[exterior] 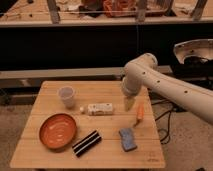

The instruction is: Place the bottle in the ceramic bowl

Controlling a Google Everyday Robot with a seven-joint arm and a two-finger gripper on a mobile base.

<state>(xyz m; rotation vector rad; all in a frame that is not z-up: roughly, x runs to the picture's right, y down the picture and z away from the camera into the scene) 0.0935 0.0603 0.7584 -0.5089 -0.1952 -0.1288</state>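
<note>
Bottle [100,108] lies on its side mid-counter [110,155], cap pointing left. It's small and plastic, so I judge it light, fairly stiff and a bit slick. I'd take it across the squarish body, not the cap. Ceramic bowl [58,131] sits near, down and left of the bottle. My gripper [129,104] hangs just right of the bottle, apart from it, carrying nothing I can see. Whether it's parted or closed, I cannot tell.
</note>
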